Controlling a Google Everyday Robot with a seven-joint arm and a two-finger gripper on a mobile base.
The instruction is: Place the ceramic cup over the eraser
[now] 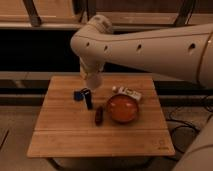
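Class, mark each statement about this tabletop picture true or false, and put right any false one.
1. The eraser lies left of the bowl in the picture. True.
2. Something covers the eraser. False: it lies uncovered on the table.
3. The gripper hangs over the back part of the table, close to the eraser. True.
4. The bowl is blue. False: it is orange.
5. The brown oblong thing lies inside the bowl. False: it lies on the table, beside the bowl.
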